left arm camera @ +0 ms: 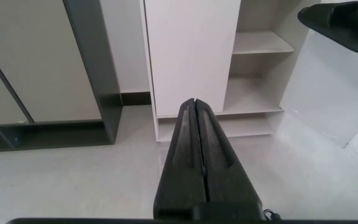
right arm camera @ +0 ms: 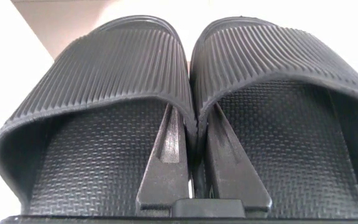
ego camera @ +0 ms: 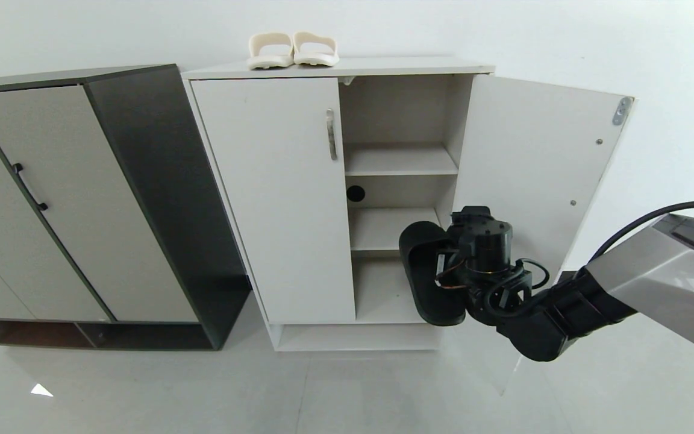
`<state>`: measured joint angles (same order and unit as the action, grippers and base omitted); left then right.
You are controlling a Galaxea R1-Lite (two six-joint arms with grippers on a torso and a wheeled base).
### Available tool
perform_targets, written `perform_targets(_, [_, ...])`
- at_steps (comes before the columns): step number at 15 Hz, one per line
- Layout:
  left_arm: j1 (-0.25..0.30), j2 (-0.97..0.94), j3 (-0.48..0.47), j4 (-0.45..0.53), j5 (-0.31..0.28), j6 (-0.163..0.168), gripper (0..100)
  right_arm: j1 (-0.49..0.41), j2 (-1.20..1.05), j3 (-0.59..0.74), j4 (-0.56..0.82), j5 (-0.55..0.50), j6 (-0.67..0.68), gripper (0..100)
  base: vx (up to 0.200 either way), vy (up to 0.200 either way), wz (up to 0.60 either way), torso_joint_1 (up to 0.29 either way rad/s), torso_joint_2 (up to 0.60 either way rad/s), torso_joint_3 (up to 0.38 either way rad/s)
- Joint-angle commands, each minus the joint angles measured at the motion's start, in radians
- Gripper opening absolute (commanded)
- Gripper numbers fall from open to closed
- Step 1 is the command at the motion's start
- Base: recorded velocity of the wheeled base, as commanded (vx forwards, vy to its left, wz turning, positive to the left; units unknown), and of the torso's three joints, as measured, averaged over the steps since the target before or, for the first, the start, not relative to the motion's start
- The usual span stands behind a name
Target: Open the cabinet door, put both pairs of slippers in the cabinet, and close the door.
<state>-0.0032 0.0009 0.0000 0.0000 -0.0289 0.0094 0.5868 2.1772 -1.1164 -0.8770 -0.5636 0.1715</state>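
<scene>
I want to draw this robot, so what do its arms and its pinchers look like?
The right arm has a smooth grey shell, then a black wrist with a round black part and a long black cable. The right gripper has two thin, dark, pointed fingers. The left gripper is dark too: two long flat fingers with grooves along them, narrowing to the tip.

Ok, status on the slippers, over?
Right gripper shut on black slippers, at the white cabinet's open side. Left gripper shut, holding nothing. Cream slippers on cabinet top. Door open, nothing in the way.
</scene>
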Motion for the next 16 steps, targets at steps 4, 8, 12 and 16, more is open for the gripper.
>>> perform_targets(4, [0.0,0.002,0.0,0.0,0.0,0.0,0,-0.001,-0.004,0.01,-0.002,0.002,-0.007,0,0.0,0.0,0.0,0.0,0.0,0.0])
perform_targets(8, [0.0,0.002,0.0,0.0,-0.002,0.0,0,0.107,-0.053,0.142,-0.059,0.004,-0.033,0,0.0,0.0,0.0,0.0,0.0,0.0])
perform_targets(12, [0.0,0.002,0.0,0.0,-0.002,0.001,0,0.173,-0.016,0.19,-0.062,0.005,-0.023,0,0.0,0.0,0.0,0.0,0.0,0.0])
perform_targets(16, [0.0,0.002,0.0,0.0,-0.002,0.001,0,0.163,-0.001,0.187,-0.071,0.005,-0.02,0,0.15,0.0,0.0,-0.002,0.0,0.001])
